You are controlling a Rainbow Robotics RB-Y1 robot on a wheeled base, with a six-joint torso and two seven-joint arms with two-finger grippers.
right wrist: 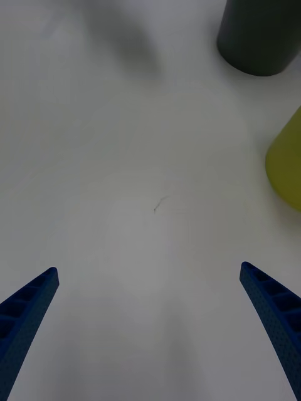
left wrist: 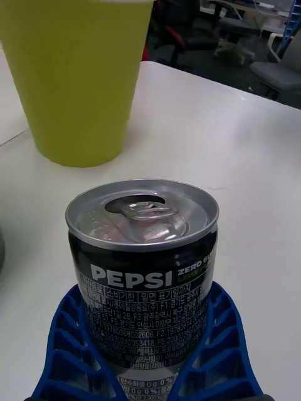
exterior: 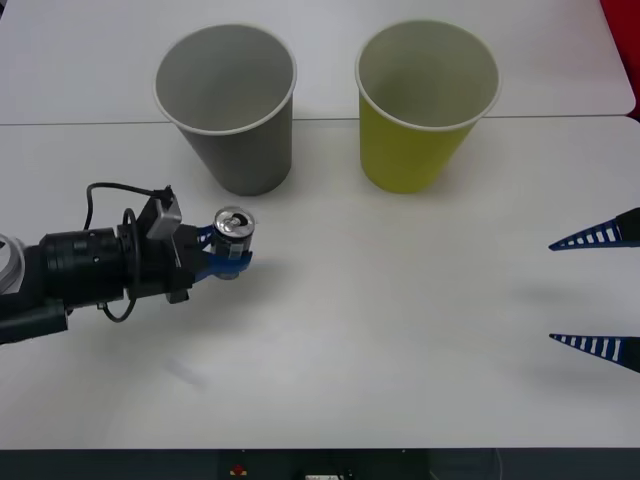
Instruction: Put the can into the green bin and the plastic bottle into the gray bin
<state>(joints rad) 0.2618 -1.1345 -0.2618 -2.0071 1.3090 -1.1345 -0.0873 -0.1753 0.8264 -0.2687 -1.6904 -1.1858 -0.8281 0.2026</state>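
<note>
Two bins stand at the far side of my white table [exterior: 400,330], and I read the scene from the left. My left gripper [exterior: 226,256] reaches in low from the left edge, its blue ribbed fingers [left wrist: 69,338] closed snugly around the can [exterior: 234,240], a small black Pepsi Zero can with a silver pull-tab top. The can is held upright above the table, in front of the gray bin [exterior: 228,105] and a little to its left. To the right of the gray bin, close beside it but not touching, stands the green bin [exterior: 425,100]; both are upright with pale rims. At the right edge, my right gripper [exterior: 598,290] hovers with its fingers spread wide, holding nothing, over bare tabletop.
</note>
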